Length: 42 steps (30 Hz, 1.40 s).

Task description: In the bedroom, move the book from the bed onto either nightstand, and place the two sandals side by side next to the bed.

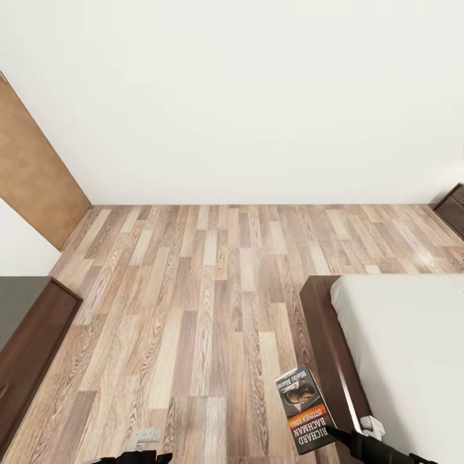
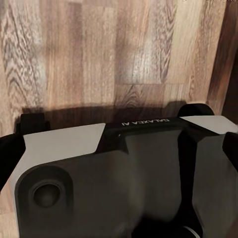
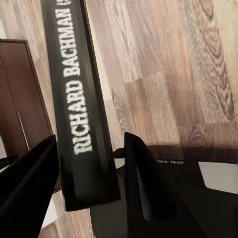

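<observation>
1. Right wrist view: right gripper [image 3: 89, 198] is pinching the paperback book [image 3: 79, 99] by its spine end, out over the floor [image 1: 193, 309] beside the bed [image 1: 399, 348].
2. Looking thick, light, a bit floppy and glossy, so I'd be gripping deep near the spine.
3. Left gripper: it's open.

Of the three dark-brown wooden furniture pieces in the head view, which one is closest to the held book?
The bed, its frame edging the grey mattress, right beside the book; the others stand at the left edge and far right corner.
</observation>
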Tool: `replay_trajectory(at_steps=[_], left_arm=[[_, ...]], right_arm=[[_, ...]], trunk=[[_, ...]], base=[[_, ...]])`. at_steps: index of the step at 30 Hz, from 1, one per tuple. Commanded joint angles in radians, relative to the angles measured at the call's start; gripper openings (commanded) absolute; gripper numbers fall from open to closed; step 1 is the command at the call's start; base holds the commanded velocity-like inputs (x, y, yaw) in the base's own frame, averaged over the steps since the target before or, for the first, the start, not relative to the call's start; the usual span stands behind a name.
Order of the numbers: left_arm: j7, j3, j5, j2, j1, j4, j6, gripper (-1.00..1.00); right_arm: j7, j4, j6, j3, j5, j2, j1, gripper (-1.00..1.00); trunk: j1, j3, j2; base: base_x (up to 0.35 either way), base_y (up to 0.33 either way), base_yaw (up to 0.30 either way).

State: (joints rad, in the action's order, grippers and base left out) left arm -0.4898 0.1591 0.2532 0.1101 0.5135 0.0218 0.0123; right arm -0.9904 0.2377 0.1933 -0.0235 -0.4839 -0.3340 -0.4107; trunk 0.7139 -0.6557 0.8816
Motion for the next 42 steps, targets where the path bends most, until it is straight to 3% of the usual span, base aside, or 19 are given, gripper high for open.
replay_trajectory(at_steps=[1,42], left_arm=[[-0.003,0.008,0.009,0.000,0.000,0.000,0.001,1.00],[-0.001,0.007,0.011,-0.007,-0.004,-0.002,0.001,1.00]], right_arm=[[-0.002,0.000,0.010,-0.003,-0.008,0.000,0.000,-1.00],[-0.002,0.000,0.008,-0.003,-0.008,0.000,0.000,-1.00]], trunk=[[0.000,0.001,0.001],[0.000,0.066,0.001]], base=[[0.000,0.000,-0.075],[0.000,0.000,-0.012]])
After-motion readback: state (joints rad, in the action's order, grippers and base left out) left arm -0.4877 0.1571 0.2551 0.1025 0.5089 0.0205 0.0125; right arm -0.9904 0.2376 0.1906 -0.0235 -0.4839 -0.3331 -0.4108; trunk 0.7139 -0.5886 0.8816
